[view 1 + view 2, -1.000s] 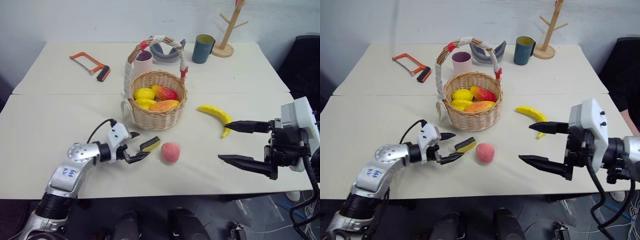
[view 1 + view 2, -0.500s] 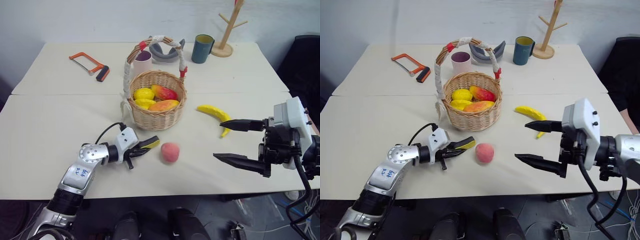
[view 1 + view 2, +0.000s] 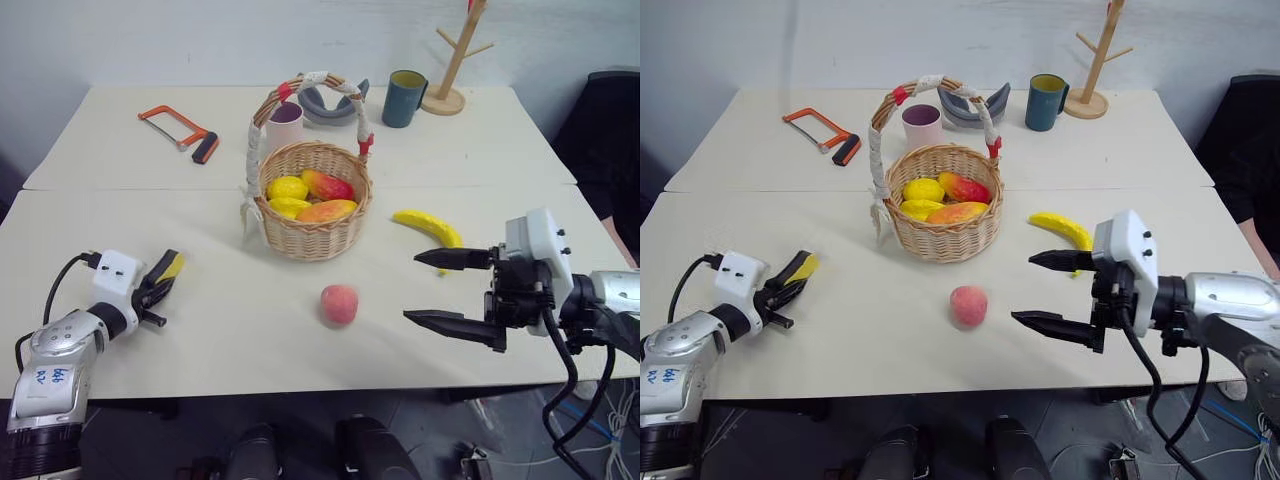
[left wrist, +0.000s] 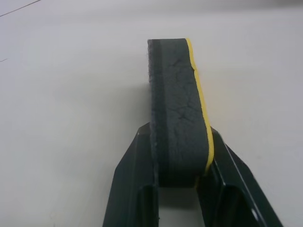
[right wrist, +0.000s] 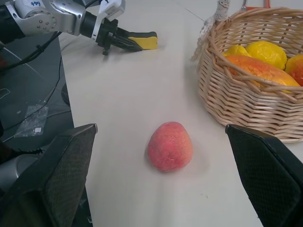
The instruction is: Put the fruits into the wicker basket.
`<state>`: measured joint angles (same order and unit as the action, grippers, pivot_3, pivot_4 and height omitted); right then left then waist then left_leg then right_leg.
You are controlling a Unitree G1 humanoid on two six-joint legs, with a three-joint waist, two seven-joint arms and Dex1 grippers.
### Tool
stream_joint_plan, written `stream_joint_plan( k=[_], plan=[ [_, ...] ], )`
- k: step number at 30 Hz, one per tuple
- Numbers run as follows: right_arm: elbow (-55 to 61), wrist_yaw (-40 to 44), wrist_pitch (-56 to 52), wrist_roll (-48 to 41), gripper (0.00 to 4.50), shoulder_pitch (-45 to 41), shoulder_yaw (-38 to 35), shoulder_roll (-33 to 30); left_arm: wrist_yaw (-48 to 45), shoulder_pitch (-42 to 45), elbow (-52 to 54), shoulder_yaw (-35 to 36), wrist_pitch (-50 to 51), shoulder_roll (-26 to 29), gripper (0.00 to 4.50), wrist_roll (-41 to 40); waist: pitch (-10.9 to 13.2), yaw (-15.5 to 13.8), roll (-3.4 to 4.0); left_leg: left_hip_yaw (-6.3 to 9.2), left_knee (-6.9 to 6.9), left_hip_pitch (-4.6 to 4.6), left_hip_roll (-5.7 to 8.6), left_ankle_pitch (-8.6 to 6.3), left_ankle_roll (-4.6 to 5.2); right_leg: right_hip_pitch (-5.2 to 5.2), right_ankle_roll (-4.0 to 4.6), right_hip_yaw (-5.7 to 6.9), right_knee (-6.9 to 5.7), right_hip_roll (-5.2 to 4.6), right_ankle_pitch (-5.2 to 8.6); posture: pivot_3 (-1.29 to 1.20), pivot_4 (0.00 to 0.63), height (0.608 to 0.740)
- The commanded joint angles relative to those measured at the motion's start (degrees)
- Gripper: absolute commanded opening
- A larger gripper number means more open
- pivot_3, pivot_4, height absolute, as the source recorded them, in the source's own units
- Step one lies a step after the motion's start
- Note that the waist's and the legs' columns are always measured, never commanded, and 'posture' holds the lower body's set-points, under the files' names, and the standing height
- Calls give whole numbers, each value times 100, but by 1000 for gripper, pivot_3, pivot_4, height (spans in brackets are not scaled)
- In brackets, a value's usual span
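Left to right across the table [image 3: 90,150]. Left gripper [image 3: 160,278], near the table's left front edge, pinches the yellow-and-black block [image 4: 177,109] between its fingers; it is well apart from both fruits. A label with handwritten characters, too small to read, sits on the left arm. Basket [image 3: 313,205], mid-table, already holds several fruits. Peach [image 3: 339,303] lies in front of the basket, toward the front edge, between the two grippers. Banana [image 3: 428,227] lies right of the basket, its long axis running from the basket toward the right front. Right gripper [image 3: 455,292], fingers spread wide, points across at the peach and stands near it, so the right arm is judged better placed to take it.
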<state>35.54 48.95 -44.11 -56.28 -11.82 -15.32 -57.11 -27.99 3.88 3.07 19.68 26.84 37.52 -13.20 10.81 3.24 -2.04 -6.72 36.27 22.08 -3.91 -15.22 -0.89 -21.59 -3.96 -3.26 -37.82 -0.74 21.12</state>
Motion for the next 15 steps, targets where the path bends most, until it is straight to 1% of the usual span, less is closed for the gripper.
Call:
stream_joint_plan(
  k=[1, 3, 6, 8, 10, 13, 15],
  plan=[
    [-71, 121, 177, 139, 4500, -129, 40, 54, -190, -173, 128, 231, 81, 83, 2149, -205, 0, 5, 0, -1, -3, 0, 0, 0, 0, -1, 1, 0, 0, -1, 0, 0, 150, 740],
    [-106, 157, 195, 189, 4500, -149, 74, 72, -411, -188, 305, 492, 152, 144, 2706, -526, 0, 4, -1, -1, -6, 0, -1, -1, -3, -3, 3, 2, 2, 0, 1, 0, 150, 740],
    [-131, 186, 220, 290, 4500, -148, 141, 123, -1200, -364, 908, 935, 550, 329, 3611, -1507, 3, 0, -5, -1, -8, 6, -2, -2, -5, -8, 6, 5, 4, -1, 3, 0, 150, 740],
    [-148, 188, 248, 376, 4500, -140, 204, 174, -1766, -536, 1320, 1202, 839, 568, 3611, -2135, 2, 4, -6, 0, -7, 9, -3, 0, -12, -8, 7, 8, 6, -3, 3, 0, 150, 740],
    [-213, 167, 286, 487, 4500, -162, 313, 254, -2076, -554, 1673, 1394, 1104, 857, 3611, -2587, 3, 6, -6, 0, -8, 7, -1, 5, -22, -8, 8, 8, 7, -7, 4, 0, 150, 740],
    [-440, 86, 202, 598, 4500, -326, 593, 437, -2298, -380, 2076, 1308, 1398, 1213, 3611, -3042, 3, 9, -4, 1, -8, 5, 2, 3, -17, -5, 10, 9, 7, -7, 5, 0, 150, 740],
    [-561, 223, 268, 758, 4500, -470, 888, 556, -2801, -424, 2477, 1092, 1441, 1499, 3611, -3313, 3, 11, -3, 0, -7, 3, 6, 2, -8, -3, 12, 9, 5, -9, 4, 0, 150, 740]
  ],
)
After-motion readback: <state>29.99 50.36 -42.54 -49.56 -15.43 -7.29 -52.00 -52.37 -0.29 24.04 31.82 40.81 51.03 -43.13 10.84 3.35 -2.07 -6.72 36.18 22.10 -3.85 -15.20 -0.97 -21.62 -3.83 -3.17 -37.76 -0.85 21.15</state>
